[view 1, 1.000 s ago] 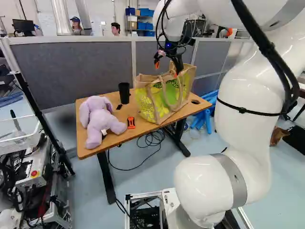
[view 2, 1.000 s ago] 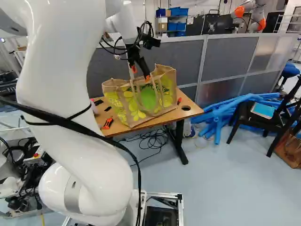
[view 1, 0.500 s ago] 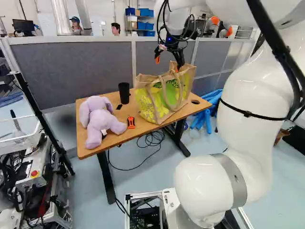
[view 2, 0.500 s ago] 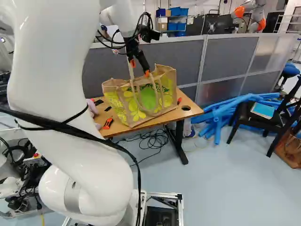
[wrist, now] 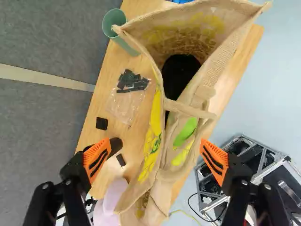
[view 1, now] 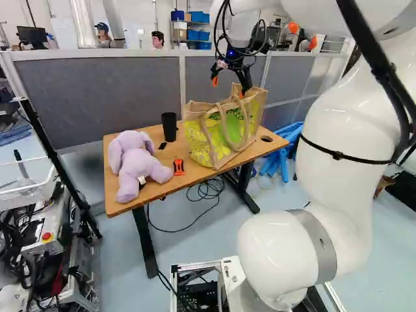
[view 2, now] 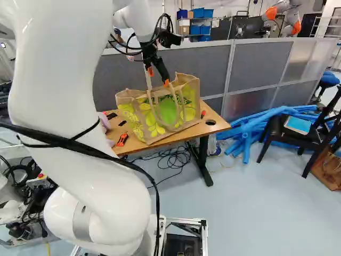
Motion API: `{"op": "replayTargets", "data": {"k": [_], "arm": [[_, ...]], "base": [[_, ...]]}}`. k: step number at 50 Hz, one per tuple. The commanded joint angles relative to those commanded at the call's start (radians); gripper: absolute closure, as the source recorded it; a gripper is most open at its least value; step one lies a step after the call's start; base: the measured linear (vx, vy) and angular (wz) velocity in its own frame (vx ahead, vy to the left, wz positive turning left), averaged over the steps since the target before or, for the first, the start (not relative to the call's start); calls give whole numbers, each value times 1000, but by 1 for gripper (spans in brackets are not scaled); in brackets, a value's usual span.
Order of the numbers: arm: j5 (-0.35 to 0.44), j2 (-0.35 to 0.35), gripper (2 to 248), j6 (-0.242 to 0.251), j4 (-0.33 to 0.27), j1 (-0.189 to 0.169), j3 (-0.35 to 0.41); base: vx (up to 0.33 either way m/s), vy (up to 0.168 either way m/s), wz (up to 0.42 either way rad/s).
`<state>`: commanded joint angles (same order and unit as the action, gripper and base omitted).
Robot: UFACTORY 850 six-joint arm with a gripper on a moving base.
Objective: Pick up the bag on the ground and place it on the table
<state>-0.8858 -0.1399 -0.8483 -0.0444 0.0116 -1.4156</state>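
The jute bag with yellow and green print (view 1: pixel 218 133) stands upright on the wooden table (view 1: pixel 123 203). In the left base view my gripper (view 1: pixel 228 88) is over the bag's top, its fingers wide apart. From the wrist, the gripper (wrist: pixel 155 162) has an orange pad on either side of the bag (wrist: pixel 153 136), with a handle strap between and nothing pinched. The bag's mouth gapes ahead of the fingers, with something dark inside. Both handles hang free of the gripper.
On the table, a lilac plush toy (view 1: pixel 135 162), a dark cup (view 1: pixel 169 127) and an orange-black tool (view 1: pixel 179 167) are beside the bag. A grey partition (view 1: pixel 117 97) stands behind. Right of the table lie blue tubes (view 2: pixel 256 128) and a black chair (view 2: pixel 295 130). Another robot (view 2: pixel 292 18) is beyond.
Since a second ago my arm has shifted and the gripper has risen slightly above the bag, fingers still apart. Over the last half second it stays still. Bag and base have not moved.
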Motion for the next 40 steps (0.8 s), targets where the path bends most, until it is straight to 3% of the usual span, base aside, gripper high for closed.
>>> {"op": "replayTargets", "data": {"k": [22,40], "arm": [[0,0,3,0,0,0,0],[0,0,3,0,0,0,0]], "base": [[-124,-1,11],[-206,-1,20]]}}
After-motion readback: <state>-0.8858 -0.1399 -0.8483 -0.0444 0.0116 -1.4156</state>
